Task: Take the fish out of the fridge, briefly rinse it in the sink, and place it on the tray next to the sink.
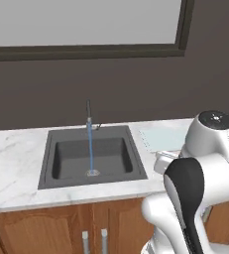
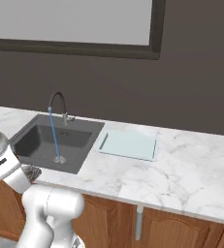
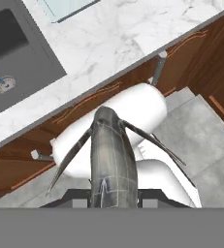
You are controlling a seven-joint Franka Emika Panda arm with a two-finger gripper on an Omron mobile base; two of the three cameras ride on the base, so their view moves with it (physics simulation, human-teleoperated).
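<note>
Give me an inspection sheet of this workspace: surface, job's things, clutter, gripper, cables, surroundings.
Surface: white marble counter over brown wood cabinets.
Job's things: fish held in the gripper, above the floor in front of the cabinets; sink with water running from the tap; tray bare, right of the sink.
Clutter: nothing seen.
Gripper: gripper shut on the fish.
Cables: nothing seen.
Surroundings: dark wall, window above the sink, grey tiled floor.

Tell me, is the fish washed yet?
Hard to tell. The fish is out of the fridge and held between the jaws, above the floor in front of the counter. Water is running into the sink, so the rinse is either coming or just over. The tray has nothing on it.
</note>
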